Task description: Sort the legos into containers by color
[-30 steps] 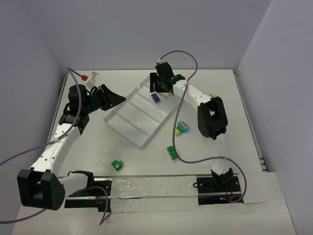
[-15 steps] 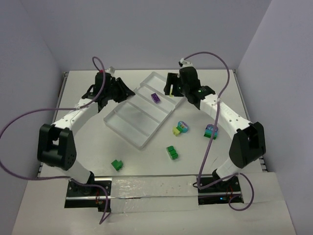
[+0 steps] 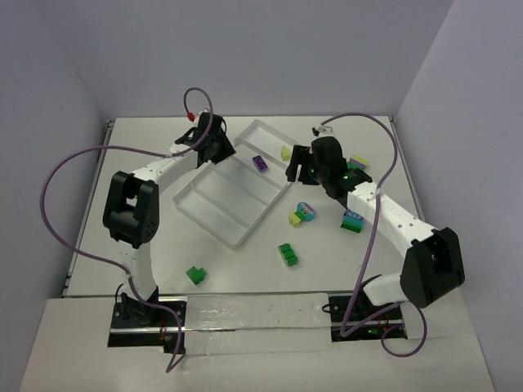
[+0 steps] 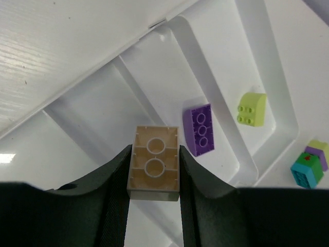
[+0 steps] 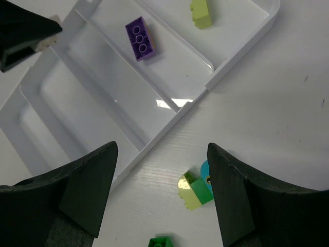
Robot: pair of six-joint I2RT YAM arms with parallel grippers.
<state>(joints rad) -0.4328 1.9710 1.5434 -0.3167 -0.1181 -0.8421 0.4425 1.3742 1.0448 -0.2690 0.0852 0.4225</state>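
My left gripper (image 4: 153,154) is shut on a peach lego (image 4: 153,163), held above the containers (image 4: 154,87), the compartments of one clear tray (image 3: 221,202). In the top view the left gripper (image 3: 218,148) hangs over the tray's far left edge. A purple lego (image 3: 260,162) lies in one compartment and a yellow-green lego (image 3: 285,153) in the end compartment beside it. My right gripper (image 5: 162,149) is open and empty just off the tray's right side, above a yellow-green, green and teal clump (image 5: 195,190). In the top view the right gripper (image 3: 302,167) is beside the tray.
On the table lie a purple, teal and green clump (image 3: 352,220), a green brick (image 3: 287,254), another green brick (image 3: 194,275) near the front, and a green and purple piece (image 3: 357,163) at the right. Purple cables arc over both arms.
The left gripper has swung right to the tray's far edge with the peach lego. The right gripper has pulled back off the tray's far end, leaving the yellow-green lego in view there.
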